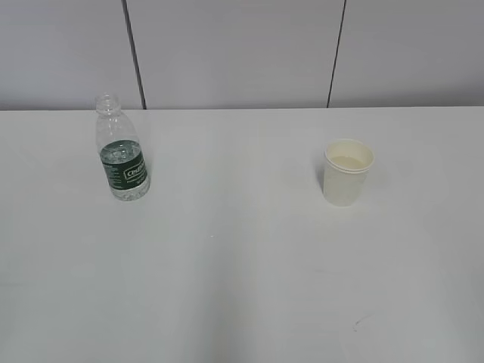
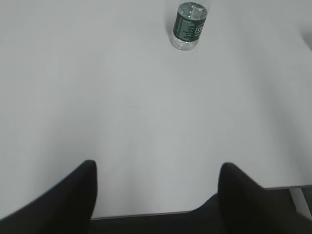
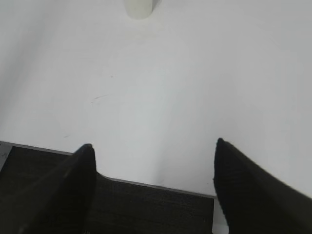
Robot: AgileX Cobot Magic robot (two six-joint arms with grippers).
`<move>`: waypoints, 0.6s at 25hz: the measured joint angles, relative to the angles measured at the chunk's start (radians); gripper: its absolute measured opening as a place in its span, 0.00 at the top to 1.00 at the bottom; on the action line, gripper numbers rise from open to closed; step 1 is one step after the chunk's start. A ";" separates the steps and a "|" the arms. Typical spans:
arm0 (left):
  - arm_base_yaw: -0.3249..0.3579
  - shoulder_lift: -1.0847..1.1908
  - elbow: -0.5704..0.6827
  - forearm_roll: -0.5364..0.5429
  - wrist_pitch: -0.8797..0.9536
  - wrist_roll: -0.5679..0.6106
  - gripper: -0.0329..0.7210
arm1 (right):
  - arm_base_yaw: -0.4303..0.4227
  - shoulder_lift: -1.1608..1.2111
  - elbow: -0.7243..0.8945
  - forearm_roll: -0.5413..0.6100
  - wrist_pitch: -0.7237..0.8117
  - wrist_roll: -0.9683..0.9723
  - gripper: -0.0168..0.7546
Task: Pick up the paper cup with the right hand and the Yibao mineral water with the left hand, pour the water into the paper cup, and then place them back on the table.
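standing apart: bottle and cup on the white surface, both claws spread and empty

sitting upright on the left side of the large plain white surface [image 1: 242, 287], the small clear plastic bottle of yibao mineral water [image 1: 121, 151] shows a dark green label with white lettering, a ridged body and an open threaded neck with no cap. well apart from it, on the right side, the small white paper cup [image 1: 347, 172] with a rolled rim and cream interior stands upright too, shorter than the bottle. nothing touches either one. a pale grey panelled wall [image 1: 242, 53] with thin dark seams rises behind the far edge of the surface.

neither arm appears in the exterior view. in the left wrist view, the left hand's black claw [image 2: 156, 192] sits high over the near edge of the surface, its two fingers [image 2: 78, 195] spread wide with only bare surface between them; the bottle [image 2: 189, 25] stands far ahead, a little right of the claw's centre line. in the right wrist view, the right hand's black claw [image 3: 152, 183] is likewise spread wide and holding nothing, hanging at the near edge of the surface, and only the base of the cup [image 3: 139, 9] shows at the top of the view, far ahead and slightly left of centre. a few faint marks [image 3: 100, 97] lie on the surface between the cup and that claw.
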 joint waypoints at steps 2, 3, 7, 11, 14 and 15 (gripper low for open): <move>0.000 -0.011 0.025 0.000 0.004 0.017 0.34 | 0.000 -0.009 0.001 0.002 -0.006 -0.002 0.22; 0.000 -0.012 0.036 0.000 0.004 0.030 0.34 | 0.000 -0.011 0.002 0.002 -0.013 -0.004 0.22; 0.000 -0.013 0.058 0.000 -0.071 0.057 0.35 | 0.000 -0.011 0.010 0.002 -0.044 -0.008 0.22; 0.000 -0.014 0.087 0.000 -0.142 0.067 0.36 | 0.000 -0.011 0.041 0.002 -0.103 -0.008 0.22; 0.000 -0.014 0.099 0.000 -0.160 0.075 0.36 | 0.000 -0.011 0.047 0.002 -0.109 -0.008 0.22; 0.000 -0.014 0.099 -0.001 -0.164 0.078 0.36 | 0.000 -0.011 0.047 0.002 -0.110 -0.008 0.22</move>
